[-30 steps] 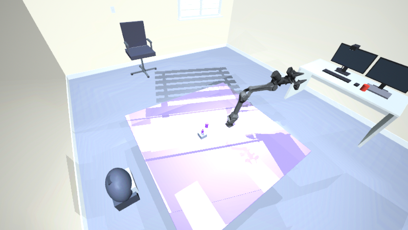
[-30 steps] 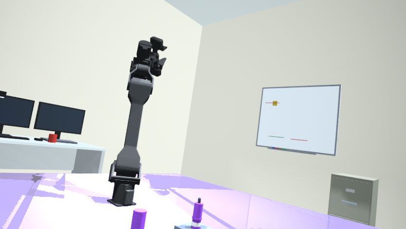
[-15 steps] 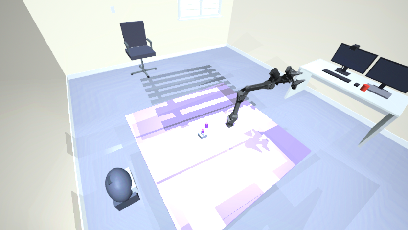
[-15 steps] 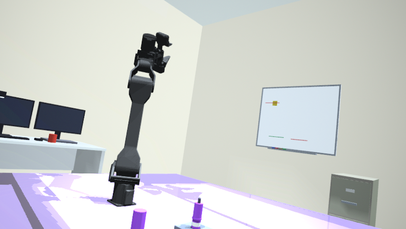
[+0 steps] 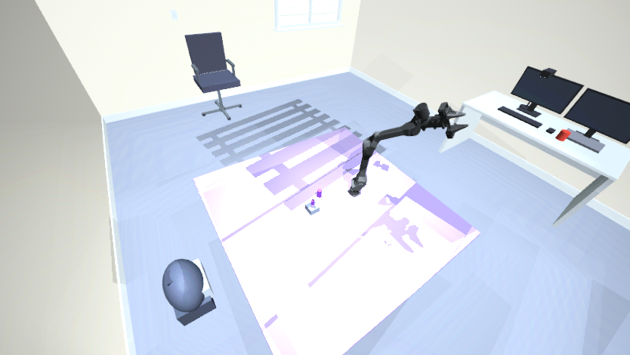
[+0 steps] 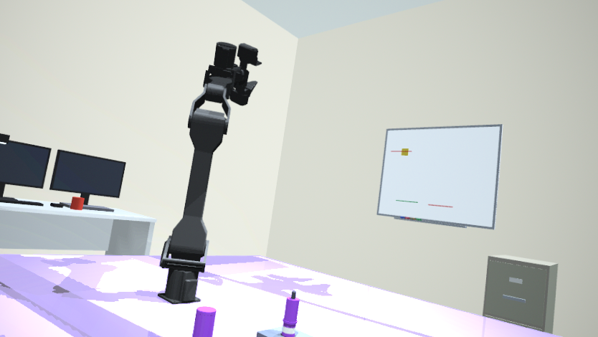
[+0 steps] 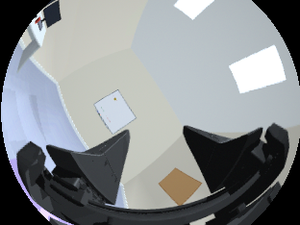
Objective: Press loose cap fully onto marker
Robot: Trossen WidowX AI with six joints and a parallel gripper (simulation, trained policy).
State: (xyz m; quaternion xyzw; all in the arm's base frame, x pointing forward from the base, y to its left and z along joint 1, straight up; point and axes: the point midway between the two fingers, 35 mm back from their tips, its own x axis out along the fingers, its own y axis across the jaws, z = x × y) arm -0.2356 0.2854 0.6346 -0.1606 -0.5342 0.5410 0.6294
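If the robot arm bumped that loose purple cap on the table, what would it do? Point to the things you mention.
The cap point(image 5: 319, 193) point(image 6: 203, 322) would probably tip if nudged high, being taller than wide. Once on its side it might roll, since it looks round. It would likely keep its shape, as its wall looks smooth and straight.

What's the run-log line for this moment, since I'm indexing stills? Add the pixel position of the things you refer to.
gripper point(image 5: 466, 120) point(image 7: 157, 131): open, raised, nothing held | marker point(image 5: 313, 202) point(image 6: 290, 310): upright in holder point(image 5: 312, 212) point(image 6: 267, 333), uncapped | cap point(image 5: 319, 192) point(image 6: 204, 322): on table point(image 5: 282, 273) point(image 6: 351, 311) beside holder
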